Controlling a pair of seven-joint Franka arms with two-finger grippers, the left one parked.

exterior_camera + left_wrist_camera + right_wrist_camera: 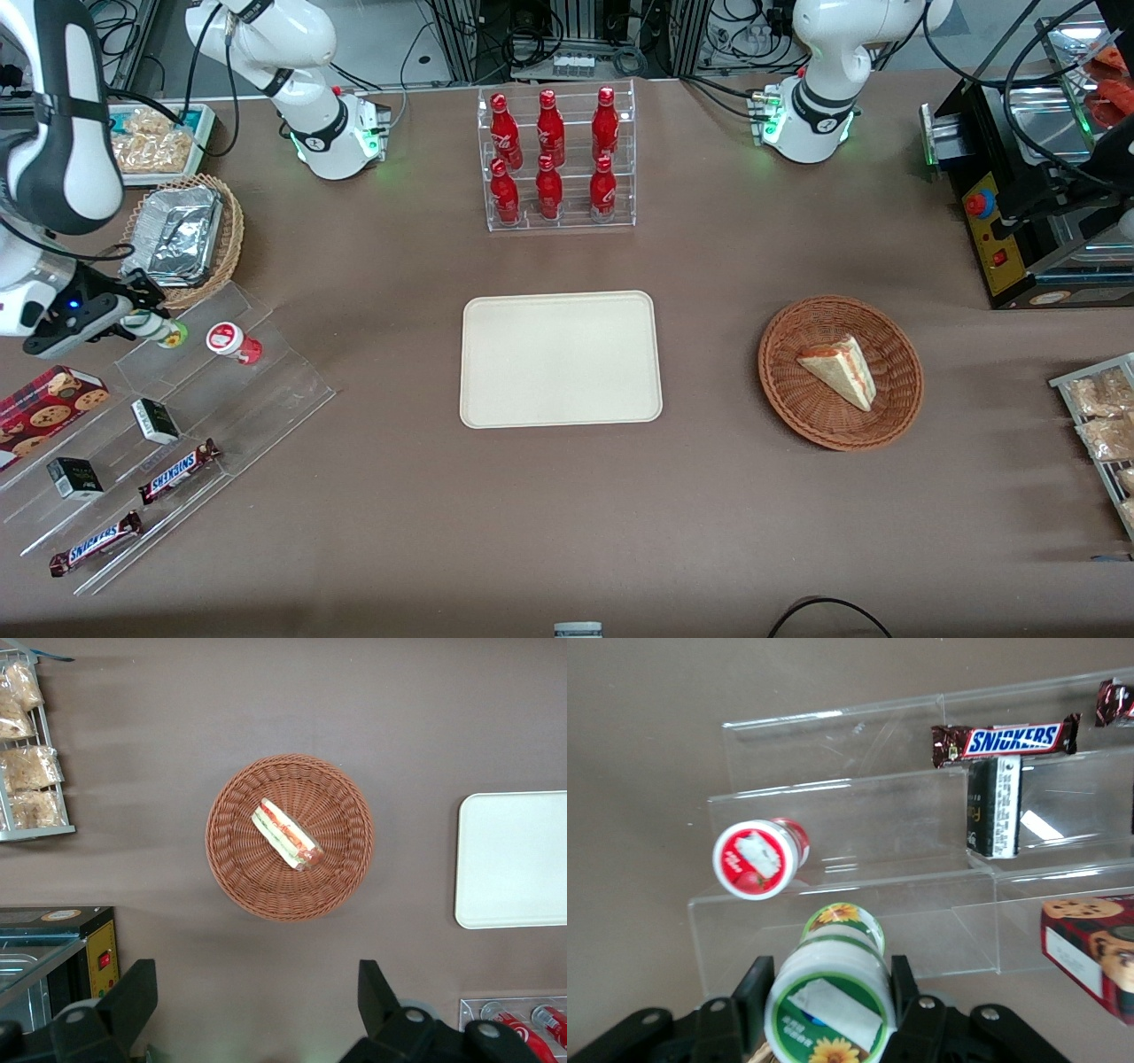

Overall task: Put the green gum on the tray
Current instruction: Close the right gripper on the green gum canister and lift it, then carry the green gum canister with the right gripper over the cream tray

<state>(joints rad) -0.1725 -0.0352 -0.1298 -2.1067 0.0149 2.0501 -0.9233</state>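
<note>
Even, bright overhead light w/ soft shadows on the table (354,496), glare on acrylic shelf (850,828), gripper (828,992) close-up slightly blurred.

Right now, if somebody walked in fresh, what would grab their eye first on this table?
Probably the big cream tray lying bare mid-table, with the rack of red bottles farther from the front camera. Next, at the working arm's end, the pincer closed around the green gum at the clear stepped shelf, beside a red-and-white bottle.

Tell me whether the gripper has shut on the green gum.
Shut on it: the gripper has a finger pressed against each side of the green gum, above the clear shelf.
</note>
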